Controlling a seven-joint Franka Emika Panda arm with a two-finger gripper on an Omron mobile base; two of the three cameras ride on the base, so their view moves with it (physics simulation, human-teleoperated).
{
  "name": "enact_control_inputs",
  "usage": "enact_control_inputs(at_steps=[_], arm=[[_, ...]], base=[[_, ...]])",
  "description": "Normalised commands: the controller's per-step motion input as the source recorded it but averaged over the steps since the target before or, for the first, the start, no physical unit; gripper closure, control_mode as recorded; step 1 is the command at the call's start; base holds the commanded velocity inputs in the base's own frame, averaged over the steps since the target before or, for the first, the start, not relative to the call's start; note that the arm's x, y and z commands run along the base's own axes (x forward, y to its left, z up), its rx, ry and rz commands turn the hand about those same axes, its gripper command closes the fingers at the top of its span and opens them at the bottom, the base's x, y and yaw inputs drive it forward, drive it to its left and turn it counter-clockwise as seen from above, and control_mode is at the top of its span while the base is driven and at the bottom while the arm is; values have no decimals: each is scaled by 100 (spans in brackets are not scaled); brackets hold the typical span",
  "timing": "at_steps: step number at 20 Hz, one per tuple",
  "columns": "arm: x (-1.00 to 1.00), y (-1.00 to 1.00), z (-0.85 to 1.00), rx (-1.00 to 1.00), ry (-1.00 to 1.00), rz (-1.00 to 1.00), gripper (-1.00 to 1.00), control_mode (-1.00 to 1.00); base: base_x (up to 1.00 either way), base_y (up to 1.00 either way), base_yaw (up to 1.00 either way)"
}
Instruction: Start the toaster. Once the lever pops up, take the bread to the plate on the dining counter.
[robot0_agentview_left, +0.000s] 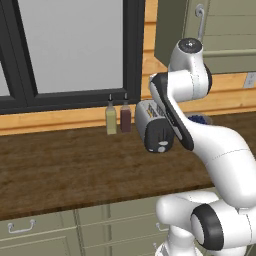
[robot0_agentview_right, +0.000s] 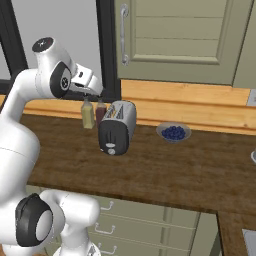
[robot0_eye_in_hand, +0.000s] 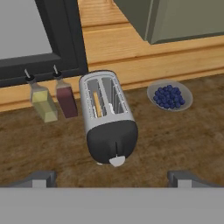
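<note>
Toaster (robot0_eye_in_hand: 107, 118) w/ smooth silver metal body, matt black plastic end panel, counter (robot0_eye_in_hand: 183, 135) top dark rough-grained wood, bottles (robot0_eye_in_hand: 43, 101) glossy glass, bowl (robot0_eye_in_hand: 169, 96) smooth grey.

- The toaster (robot0_eye_in_hand: 107, 120): silver two-slot body with a rounded black end panel, standing upright on the wooden worktop (robot0_eye_in_hand: 183, 140), its white lever low on the panel.
- The bread (robot0_eye_in_hand: 97, 104): thin pale slice on edge inside the left slot.

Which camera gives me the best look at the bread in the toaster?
The hand view: it looks down into the toaster, where the bread stands edge-on in the left slot. The right base view shows the toaster's top at a low angle, the slice hard to make out. In the left base view the arm covers only the toaster's right edge.
</note>
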Motion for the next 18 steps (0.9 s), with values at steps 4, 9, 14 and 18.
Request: enact_control_inputs(at_steps=[4, 9, 14, 18], arm=[[0, 0, 0, 0, 0, 0, -100, -100], [0, 0, 0, 0, 0, 0, -100, -100], [0, 0, 0, 0, 0, 0, -100, -100], [0, 0, 0, 0, 0, 0, -100, -100]], base=[[0, 0, 0], [0, 0, 0], [0, 0, 0], [0, 0, 0]])
